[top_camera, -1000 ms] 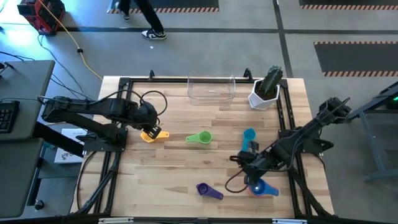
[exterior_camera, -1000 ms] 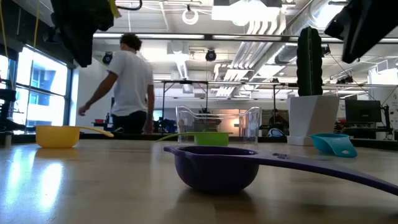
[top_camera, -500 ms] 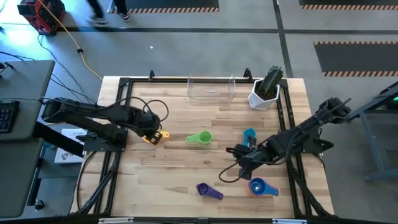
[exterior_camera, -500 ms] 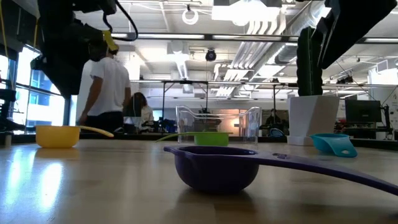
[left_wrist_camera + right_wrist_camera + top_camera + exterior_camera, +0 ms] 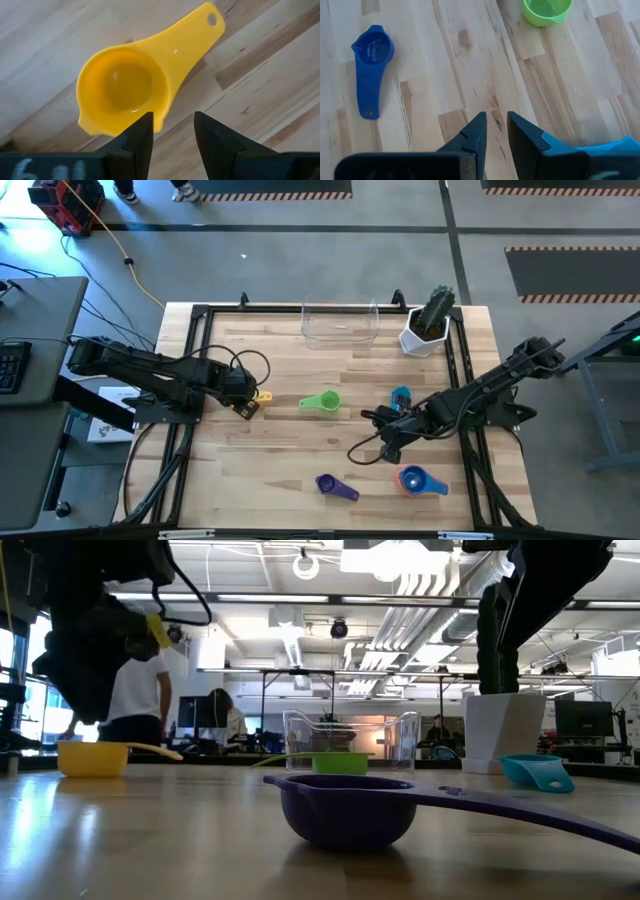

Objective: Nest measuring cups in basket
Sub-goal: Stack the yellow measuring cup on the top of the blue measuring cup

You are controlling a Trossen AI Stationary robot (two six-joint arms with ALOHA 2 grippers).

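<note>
Descending onto the yellow measuring cup [image 5: 125,92], the left gripper [image 5: 172,131] has lowered, fingers parted; right gripper [image 5: 494,131], nearly closed and empty, has moved away from the blue cup [image 5: 413,479].

Table [image 5: 280,450]: you have pale, smooth wood planks with visible grain.
Yellow cup [image 5: 125,90]: your glossy, smooth plastic.
Basket [image 5: 340,323]: your clear, shiny plastic.
Purple cup [image 5: 350,808]: glossy plastic.
</note>
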